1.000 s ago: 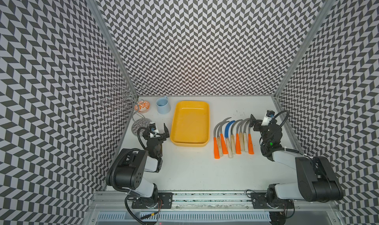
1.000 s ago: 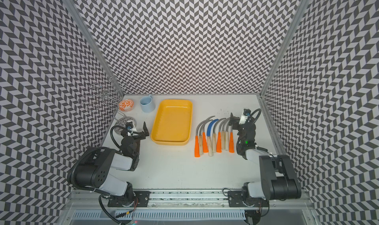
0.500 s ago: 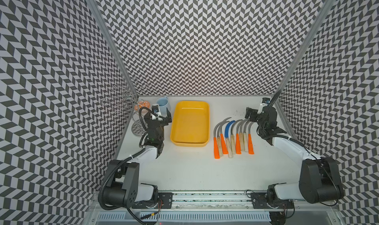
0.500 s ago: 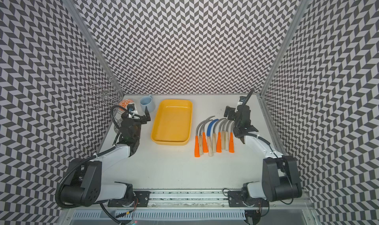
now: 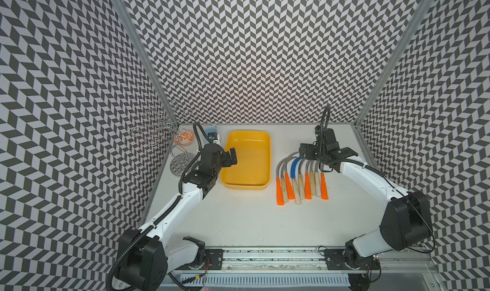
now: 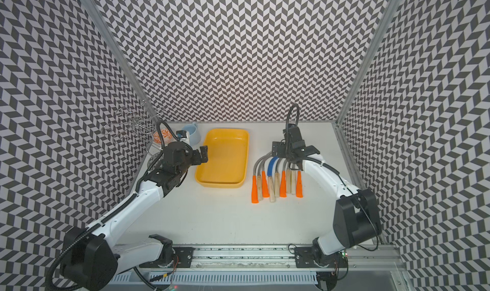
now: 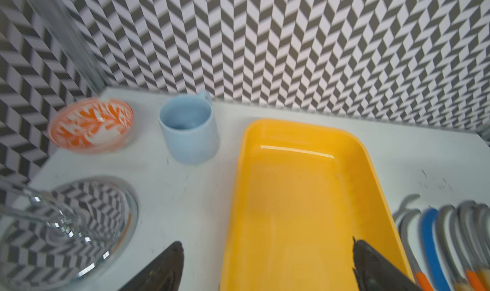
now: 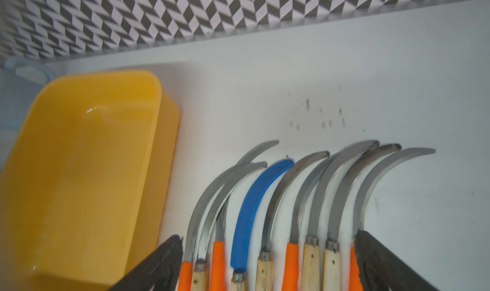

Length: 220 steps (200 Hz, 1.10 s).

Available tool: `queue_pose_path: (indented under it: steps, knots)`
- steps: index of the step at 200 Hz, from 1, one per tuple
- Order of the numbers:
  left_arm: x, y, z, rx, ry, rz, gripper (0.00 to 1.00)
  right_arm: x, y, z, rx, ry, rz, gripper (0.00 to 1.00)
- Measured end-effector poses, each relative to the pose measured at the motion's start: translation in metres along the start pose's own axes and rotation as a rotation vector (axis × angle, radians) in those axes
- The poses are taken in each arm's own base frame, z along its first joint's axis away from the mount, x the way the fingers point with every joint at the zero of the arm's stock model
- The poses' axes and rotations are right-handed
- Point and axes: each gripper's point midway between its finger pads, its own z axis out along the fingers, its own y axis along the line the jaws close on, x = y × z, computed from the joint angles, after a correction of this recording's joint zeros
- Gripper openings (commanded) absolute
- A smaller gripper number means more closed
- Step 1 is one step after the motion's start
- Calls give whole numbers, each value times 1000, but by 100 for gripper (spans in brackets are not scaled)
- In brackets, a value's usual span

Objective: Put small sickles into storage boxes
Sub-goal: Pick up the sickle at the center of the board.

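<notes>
1. This is a robot lab's test cell, not a home or a workshop. Black-and-white chevron-patterned walls [image 5: 252,51] close in the far, left and right sides.
2. Bare aluminium posts [image 5: 140,51] frame the far corners.
3. The left arm [image 5: 183,199] and right arm [image 5: 368,178], both white and black, are mounted on a metal rail [image 5: 265,255]. The rail runs along the near edge of a plain white tabletop [image 5: 252,223].
4. Unrelated props are laid out as if staged:
   - the small sickles [image 5: 299,178] lie in a neat row on the right;
   - a yellow tray [image 5: 248,186] sits mid-table;
   - a light-blue mug [image 6: 195,137], an orange-patterned bowl [image 6: 165,136] and a wire stand [image 5: 179,167] are at the far left.

Small sickles [image 5: 307,186] right of tray [image 5: 245,187]
</notes>
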Motion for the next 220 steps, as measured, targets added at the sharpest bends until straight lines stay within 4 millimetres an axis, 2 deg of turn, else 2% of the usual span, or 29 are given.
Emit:
queue_pose_path:
  steps: [25, 45, 63, 82, 104, 124, 188, 201, 220]
  knots:
    - [31, -9, -11, 52, 142, -62, 100, 34, 19, -1, -37, 104, -30, 100]
    - [57, -18, -20, 90, 262, -88, 100, 70, 23, 5, -46, 188, -43, 92]
    - [77, -30, -30, 134, 351, -101, 100, 106, 18, 10, -31, 278, -53, 78]
    - [88, -44, -45, 190, 404, -107, 100, 131, 12, 11, -20, 341, -55, 62]
    - [94, -55, -59, 237, 431, -109, 100, 137, 10, 13, -14, 360, -48, 47]
    - [99, -57, -65, 253, 449, -117, 100, 138, 11, 18, -9, 368, -52, 41]
    - [109, -60, -68, 278, 492, -134, 100, 152, 4, 44, 53, 433, -66, 37]
    - [110, -61, -68, 280, 500, -134, 100, 155, 2, 47, 62, 442, -69, 32]
    - [112, -61, -67, 281, 508, -134, 100, 158, 1, 50, 69, 451, -69, 31]
